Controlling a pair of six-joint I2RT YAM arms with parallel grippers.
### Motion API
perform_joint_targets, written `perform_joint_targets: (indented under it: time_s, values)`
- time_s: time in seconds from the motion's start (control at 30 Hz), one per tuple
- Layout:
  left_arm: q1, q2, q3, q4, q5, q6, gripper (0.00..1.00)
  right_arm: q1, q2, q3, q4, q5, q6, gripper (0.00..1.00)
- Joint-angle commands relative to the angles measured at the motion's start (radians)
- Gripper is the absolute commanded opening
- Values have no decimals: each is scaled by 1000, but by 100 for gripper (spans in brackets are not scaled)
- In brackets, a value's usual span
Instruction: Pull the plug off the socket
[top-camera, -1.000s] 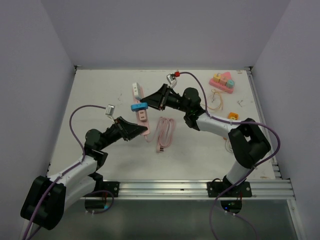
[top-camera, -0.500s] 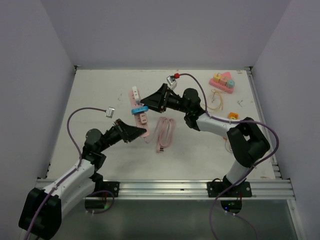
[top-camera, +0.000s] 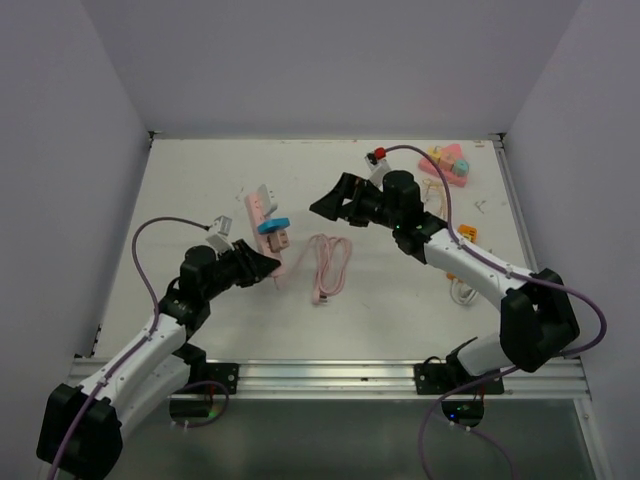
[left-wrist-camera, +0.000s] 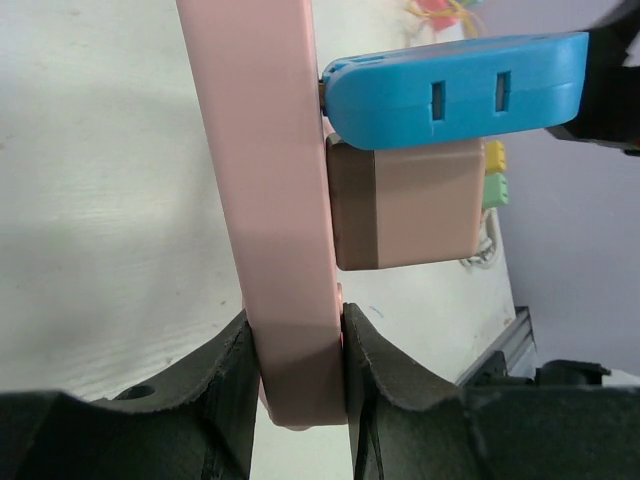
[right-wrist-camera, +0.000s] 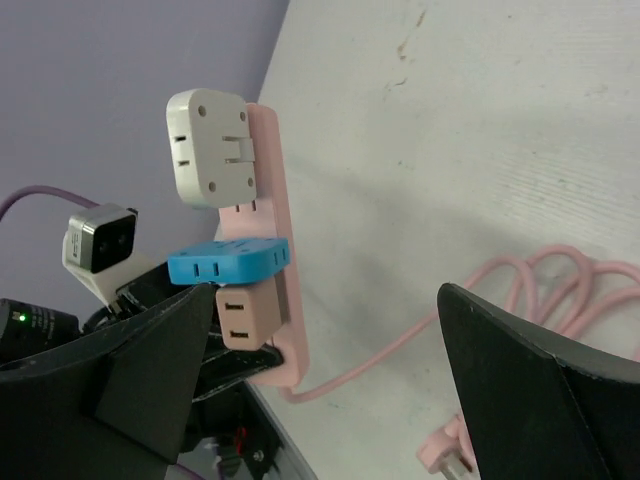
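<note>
The power strip (right-wrist-camera: 275, 215) is left of the middle of the table (top-camera: 190, 180), running from near to far, its near end clamped between the fingers of the left gripper (top-camera: 268, 266). Three adapters stick out of its right side in a row. The far adapter (right-wrist-camera: 212, 148) is at the far end and the middle adapter (right-wrist-camera: 228, 263) halfway along. The near adapter (right-wrist-camera: 248, 312) touches the middle one, just beyond the fingers. The coiled cord (top-camera: 330, 262) lies on the table right of the strip. The right gripper (top-camera: 326, 200) hangs right of the strip, apart from it. A toy block set (top-camera: 445, 165) sits in the far right corner.
</note>
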Motion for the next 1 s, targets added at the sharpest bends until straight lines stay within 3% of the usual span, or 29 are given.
perform_joint_targets:
  time_s: [0.0,0.33,0.57,0.97]
  values:
    - [-5,17,55,-72,-134,40,0,10,-57,-13,-117,87,-113,98]
    - [-7,135,98,-240,-219,61,0,220,55,-147,121,109,30,87]
    - [-7,149,73,-269,-236,86,0,269,204,-102,243,89,75,81]
    - [-7,169,50,-249,-198,113,0,291,377,20,287,51,101,79]
